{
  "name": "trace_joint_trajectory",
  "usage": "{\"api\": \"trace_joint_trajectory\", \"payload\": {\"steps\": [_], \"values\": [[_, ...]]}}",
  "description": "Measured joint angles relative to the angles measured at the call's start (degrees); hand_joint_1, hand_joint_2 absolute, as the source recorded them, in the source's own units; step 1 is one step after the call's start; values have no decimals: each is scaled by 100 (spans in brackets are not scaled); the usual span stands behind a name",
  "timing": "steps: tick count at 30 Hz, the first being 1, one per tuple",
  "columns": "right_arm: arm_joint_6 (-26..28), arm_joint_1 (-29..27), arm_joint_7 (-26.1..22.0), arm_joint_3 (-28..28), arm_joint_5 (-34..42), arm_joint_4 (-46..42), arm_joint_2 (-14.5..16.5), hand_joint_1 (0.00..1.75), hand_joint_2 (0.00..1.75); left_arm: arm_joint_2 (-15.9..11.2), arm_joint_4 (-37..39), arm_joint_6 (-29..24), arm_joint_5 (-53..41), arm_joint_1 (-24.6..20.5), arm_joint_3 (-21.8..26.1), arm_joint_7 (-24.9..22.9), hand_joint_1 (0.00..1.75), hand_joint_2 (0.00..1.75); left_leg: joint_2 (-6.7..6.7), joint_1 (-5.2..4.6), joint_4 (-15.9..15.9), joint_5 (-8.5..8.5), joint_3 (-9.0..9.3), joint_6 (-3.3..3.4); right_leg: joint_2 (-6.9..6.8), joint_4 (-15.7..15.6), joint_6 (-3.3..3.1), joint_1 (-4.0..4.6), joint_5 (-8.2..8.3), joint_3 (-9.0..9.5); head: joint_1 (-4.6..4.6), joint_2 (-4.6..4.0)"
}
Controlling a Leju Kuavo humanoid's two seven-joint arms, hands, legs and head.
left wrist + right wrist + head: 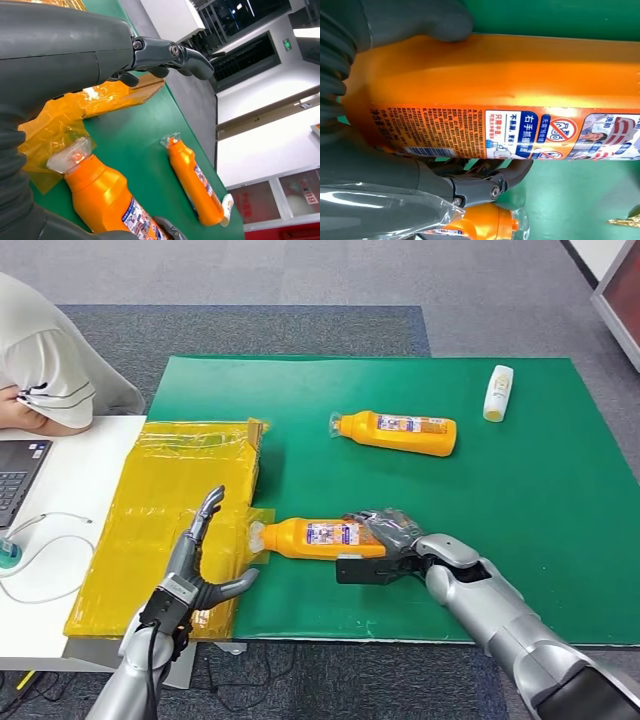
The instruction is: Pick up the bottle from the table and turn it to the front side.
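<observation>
I judged the step to be securing the bottle (321, 537) before lifting, so I wanted the right hand (385, 540) to firm its hold around the base end and rise level, because the body looked slick and would roll. The bottle lay on its side just below the frame's centre on the green tabletop (528, 490), its base between thumb and fingers (486, 185), which held it. The left hand (198, 565), lower left, was spread wide, holding nothing.

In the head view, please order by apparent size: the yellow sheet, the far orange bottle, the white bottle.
1. yellow sheet
2. far orange bottle
3. white bottle
The white bottle lies farthest away, so its real size is less sure.
</observation>
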State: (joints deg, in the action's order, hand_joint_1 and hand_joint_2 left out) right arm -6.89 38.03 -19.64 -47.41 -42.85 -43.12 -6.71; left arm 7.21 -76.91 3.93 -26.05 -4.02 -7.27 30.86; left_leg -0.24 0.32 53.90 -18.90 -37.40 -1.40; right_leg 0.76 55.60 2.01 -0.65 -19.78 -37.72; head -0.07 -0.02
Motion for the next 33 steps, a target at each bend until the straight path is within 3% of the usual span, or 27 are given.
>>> {"api": "trace_joint_trajectory", "payload": {"steps": [12,25,33], "values": [[270,-211,-263,177,686,-14,-2,175,175,0,0,-2,-3,-1,6,0,0,175,0,0,0,-1,2,0,0,0,0,0,0,0,0,0],[-314,-1016,-1355,1273,2222,-431,-99,175,175,0,2,-2,-11,-37,-8,0,0,175,-1,0,0,-4,-3,1,-1,-1,2,-1,-4,-1,0,0],[-449,-1393,-1467,1769,2409,-724,-118,175,175,0,2,-7,-11,-35,-9,0,0,175,-1,0,0,-4,-9,2,-1,0,2,-1,-4,-5,-1,0]]}}
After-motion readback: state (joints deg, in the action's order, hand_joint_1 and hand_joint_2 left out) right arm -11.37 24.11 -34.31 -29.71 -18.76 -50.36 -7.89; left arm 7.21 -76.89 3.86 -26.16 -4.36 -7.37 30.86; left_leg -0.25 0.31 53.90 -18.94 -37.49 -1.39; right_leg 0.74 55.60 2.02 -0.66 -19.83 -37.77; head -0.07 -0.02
